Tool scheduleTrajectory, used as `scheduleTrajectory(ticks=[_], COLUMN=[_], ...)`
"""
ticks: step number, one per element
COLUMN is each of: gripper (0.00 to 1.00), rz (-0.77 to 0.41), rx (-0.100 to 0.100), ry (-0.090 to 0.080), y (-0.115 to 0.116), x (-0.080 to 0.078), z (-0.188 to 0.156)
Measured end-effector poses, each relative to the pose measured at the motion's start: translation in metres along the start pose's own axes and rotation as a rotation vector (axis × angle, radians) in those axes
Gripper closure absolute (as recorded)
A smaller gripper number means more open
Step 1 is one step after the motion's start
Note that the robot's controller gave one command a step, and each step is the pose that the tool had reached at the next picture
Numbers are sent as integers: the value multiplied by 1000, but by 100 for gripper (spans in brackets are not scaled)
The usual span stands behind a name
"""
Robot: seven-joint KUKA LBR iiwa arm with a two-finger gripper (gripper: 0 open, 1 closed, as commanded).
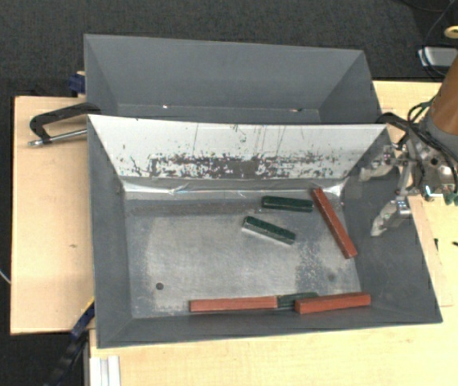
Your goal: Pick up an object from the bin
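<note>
My gripper (376, 199) hangs over the bin's right sloping wall. Its fingers are spread open and hold nothing. Just to its left a red-brown bar (333, 222) lies slanted along the foot of that wall, apart from the fingertips. Further left, near the back of the floor, lie two dark green bars (287, 204) (268, 229).
Along the front wall lie a long red-brown bar (233, 304) and a second one (335, 301), with a short dark green piece (296, 297) between them. A small dark speck (159, 287) sits on the floor at front left. The arm enters from the right.
</note>
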State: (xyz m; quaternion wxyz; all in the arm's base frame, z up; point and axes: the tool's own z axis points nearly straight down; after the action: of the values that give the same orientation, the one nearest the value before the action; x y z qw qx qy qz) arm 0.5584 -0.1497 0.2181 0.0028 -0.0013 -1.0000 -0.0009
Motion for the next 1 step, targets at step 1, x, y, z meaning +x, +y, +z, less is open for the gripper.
scheduleTrajectory(ticks=[1], gripper=[0], rz=[-2], rx=[2], ry=[-8], y=[1], x=[-2], z=[-4])
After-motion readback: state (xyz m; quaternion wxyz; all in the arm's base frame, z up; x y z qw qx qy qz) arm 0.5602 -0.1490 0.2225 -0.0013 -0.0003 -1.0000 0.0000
